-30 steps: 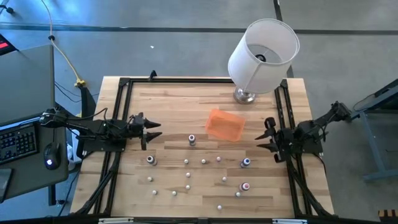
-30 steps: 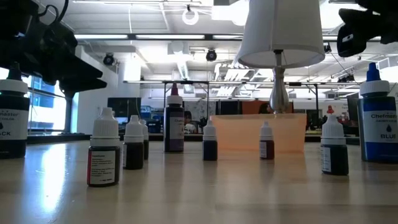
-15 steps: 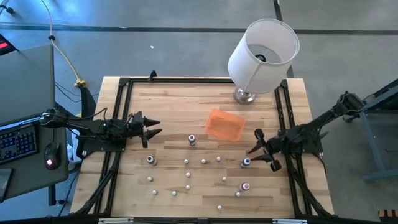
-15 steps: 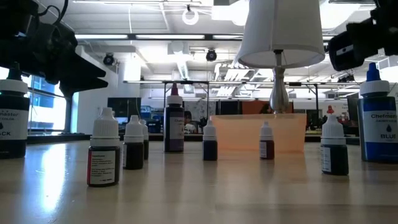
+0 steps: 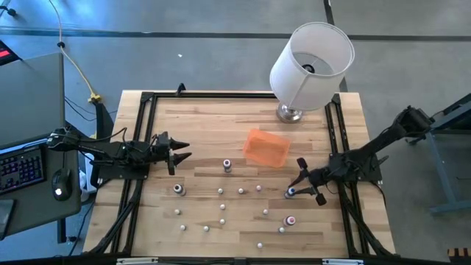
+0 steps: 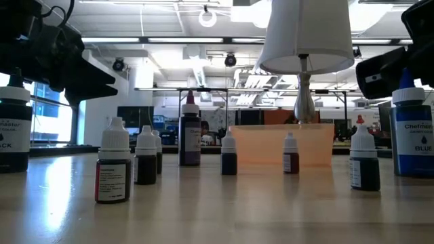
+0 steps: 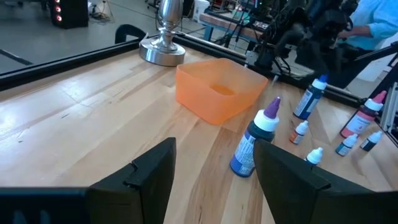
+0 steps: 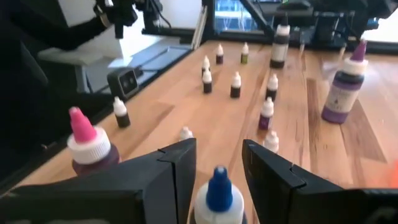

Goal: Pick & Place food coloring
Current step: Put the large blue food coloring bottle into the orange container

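The right gripper has reached out from the table's right edge over the last second and now stands at the blue bottle, near the front right of the table. Its own camera shows that bottle's blue cap between the two dark fingers, which stand open on either side and do not yet squeeze it. So nothing is held; in my judgement the reach is done and the grip is the step at hand.

Just in front of the blue bottle, toward the front edge, stands a bottle with a pink cap. The rest of the small bottles are scattered upright across the front half of the table, and a taller purple one stands near the middle.

Beyond them the orange tray lies empty, with the lamp behind it.

The left gripper has not moved: it waits at the left side, fingers half open and empty.
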Available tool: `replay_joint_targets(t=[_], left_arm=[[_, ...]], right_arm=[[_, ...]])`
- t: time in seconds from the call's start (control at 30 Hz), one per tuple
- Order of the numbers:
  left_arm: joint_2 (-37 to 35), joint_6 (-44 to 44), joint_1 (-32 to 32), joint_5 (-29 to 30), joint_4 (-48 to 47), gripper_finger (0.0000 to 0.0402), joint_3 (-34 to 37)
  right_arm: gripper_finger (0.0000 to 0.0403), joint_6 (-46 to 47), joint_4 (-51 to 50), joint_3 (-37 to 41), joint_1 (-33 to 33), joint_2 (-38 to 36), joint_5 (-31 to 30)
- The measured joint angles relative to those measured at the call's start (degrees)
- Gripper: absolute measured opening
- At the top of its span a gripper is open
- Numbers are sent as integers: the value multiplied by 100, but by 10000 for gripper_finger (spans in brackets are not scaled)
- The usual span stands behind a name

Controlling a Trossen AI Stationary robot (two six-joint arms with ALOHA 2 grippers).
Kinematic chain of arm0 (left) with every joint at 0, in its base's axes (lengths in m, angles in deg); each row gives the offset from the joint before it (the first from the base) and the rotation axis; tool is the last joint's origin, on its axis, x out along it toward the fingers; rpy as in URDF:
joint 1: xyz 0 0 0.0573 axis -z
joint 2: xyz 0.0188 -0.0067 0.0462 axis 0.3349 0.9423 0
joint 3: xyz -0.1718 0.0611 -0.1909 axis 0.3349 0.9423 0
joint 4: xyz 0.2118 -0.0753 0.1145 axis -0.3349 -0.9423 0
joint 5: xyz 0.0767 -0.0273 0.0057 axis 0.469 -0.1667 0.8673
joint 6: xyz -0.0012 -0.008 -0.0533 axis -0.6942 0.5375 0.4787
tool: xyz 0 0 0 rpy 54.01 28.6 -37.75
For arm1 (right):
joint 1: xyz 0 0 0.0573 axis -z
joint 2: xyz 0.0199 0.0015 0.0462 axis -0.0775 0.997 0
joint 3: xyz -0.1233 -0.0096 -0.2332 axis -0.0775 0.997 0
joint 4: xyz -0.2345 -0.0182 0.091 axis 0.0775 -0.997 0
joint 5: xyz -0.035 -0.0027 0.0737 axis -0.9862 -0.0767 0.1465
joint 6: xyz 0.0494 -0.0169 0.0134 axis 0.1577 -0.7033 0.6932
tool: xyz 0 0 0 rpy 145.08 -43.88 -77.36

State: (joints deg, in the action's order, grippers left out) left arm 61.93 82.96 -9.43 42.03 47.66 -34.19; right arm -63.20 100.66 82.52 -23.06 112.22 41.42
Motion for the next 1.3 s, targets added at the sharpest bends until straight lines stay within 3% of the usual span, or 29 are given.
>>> replay_joint_targets(t=[0.33,0.6,0.8,0.93,1.03,1.2,1.3], left_arm=[[1,287,0,2,-1,214,0],[2,306,0,3,-4,214,0],[0,306,0,3,-3,214,0],[0,307,0,4,-4,214,0],[2,306,0,4,-2,214,0],[1,306,0,4,-3,214,0],[0,306,0,4,-4,214,0]], right_arm=[[119,-24,50,0,0,429,-237],[40,-83,113,0,1,541,-247],[39,-138,1010,-6,-1,560,-448],[42,-830,1913,-152,2,561,-1301],[52,-1443,2468,-411,14,550,-2401],[45,-2207,2052,-711,230,550,-4735],[41,-1721,1276,-713,510,550,-5171]])
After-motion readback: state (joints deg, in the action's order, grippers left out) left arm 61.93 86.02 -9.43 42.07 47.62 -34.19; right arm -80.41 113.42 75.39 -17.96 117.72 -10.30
